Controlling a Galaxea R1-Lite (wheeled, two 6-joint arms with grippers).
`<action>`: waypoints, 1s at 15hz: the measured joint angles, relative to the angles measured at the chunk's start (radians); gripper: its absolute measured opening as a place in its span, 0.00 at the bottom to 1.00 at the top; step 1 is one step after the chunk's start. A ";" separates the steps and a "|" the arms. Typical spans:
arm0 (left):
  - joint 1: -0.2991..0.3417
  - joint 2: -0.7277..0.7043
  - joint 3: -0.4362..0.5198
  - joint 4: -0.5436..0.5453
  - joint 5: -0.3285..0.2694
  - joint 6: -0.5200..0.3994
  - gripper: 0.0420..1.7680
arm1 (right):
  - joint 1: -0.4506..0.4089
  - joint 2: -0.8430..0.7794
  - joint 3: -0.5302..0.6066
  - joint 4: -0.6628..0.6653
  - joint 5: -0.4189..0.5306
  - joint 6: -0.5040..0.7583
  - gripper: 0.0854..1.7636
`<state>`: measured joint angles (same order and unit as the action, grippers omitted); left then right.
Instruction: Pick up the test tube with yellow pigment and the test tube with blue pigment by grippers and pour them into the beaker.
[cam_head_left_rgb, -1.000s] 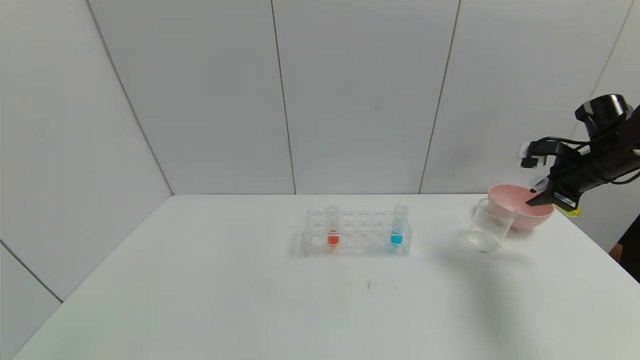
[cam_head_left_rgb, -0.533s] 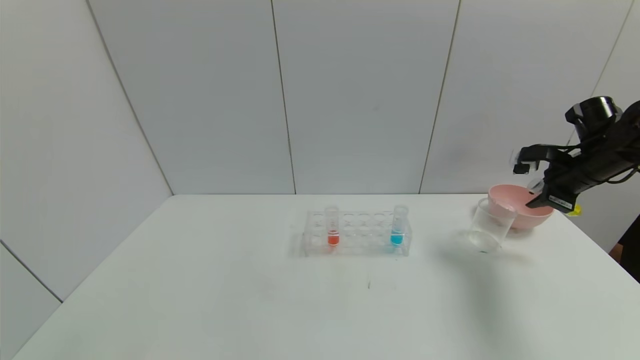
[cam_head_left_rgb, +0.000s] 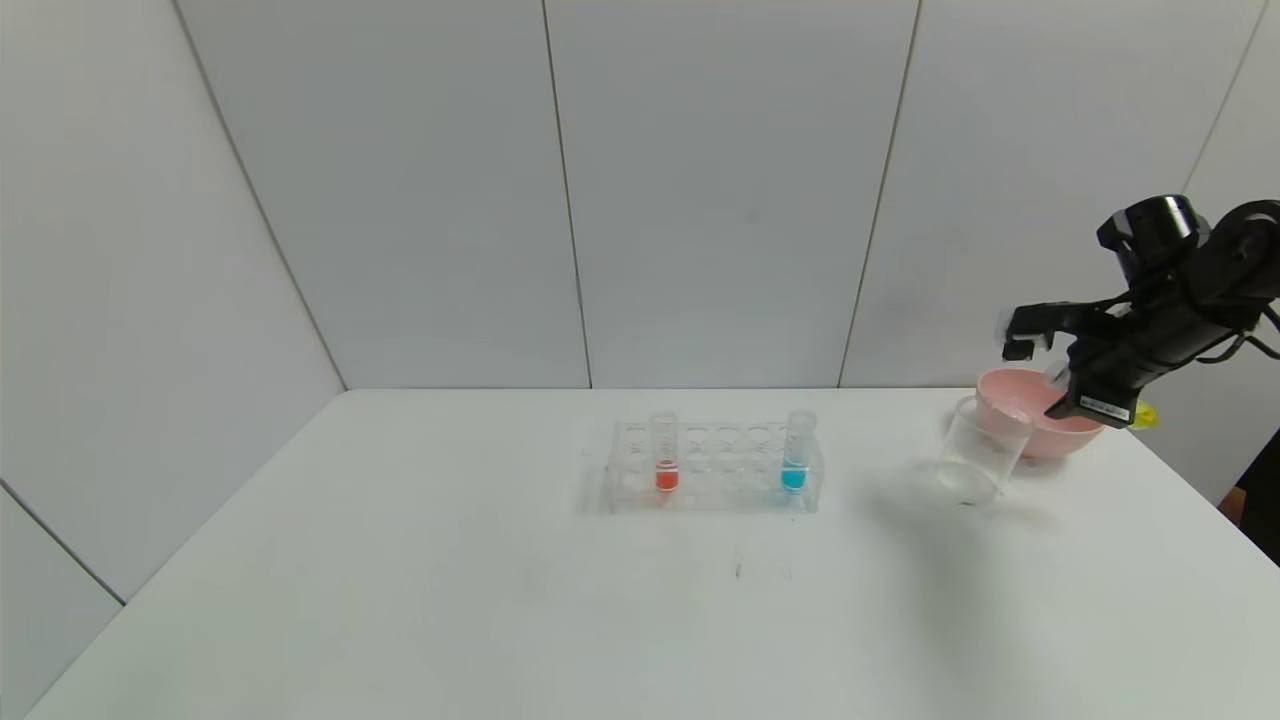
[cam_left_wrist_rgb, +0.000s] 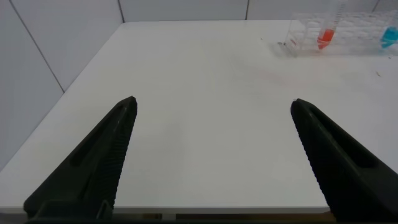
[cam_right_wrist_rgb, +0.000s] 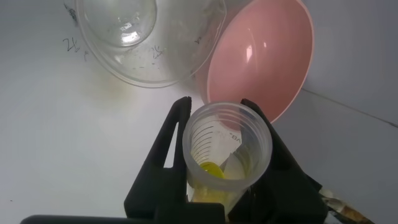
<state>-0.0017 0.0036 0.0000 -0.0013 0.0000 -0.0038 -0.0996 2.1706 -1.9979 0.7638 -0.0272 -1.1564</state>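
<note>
My right gripper is shut on the test tube with yellow pigment, which lies tilted between its fingers, mouth forward, a little yellow liquid inside. In the head view the tube's yellow end pokes out behind the gripper, which hangs over the pink bowl, just right of the beaker. The right wrist view shows the beaker ahead of the tube's mouth. Upright in the clear rack stands the test tube with blue pigment. My left gripper is open, empty, near the table's left edge.
An orange-red tube stands at the rack's left end. The pink bowl touches the beaker's right side near the table's far right corner. White wall panels close off the back and left.
My right gripper has barely moved, still holding the yellow tube. The rack, beaker and bowl have not moved.
</note>
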 joint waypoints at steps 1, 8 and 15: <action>0.000 0.000 0.000 0.000 0.000 0.000 1.00 | 0.004 0.003 0.000 -0.002 -0.014 -0.001 0.31; 0.000 0.000 0.000 0.000 0.000 0.000 1.00 | 0.024 0.016 -0.001 -0.001 -0.100 -0.018 0.31; 0.000 0.000 0.000 0.000 0.000 0.000 1.00 | 0.051 0.024 0.000 0.004 -0.181 -0.031 0.31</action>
<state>-0.0017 0.0036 0.0000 -0.0013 0.0000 -0.0043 -0.0489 2.1951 -1.9983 0.7681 -0.2087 -1.1877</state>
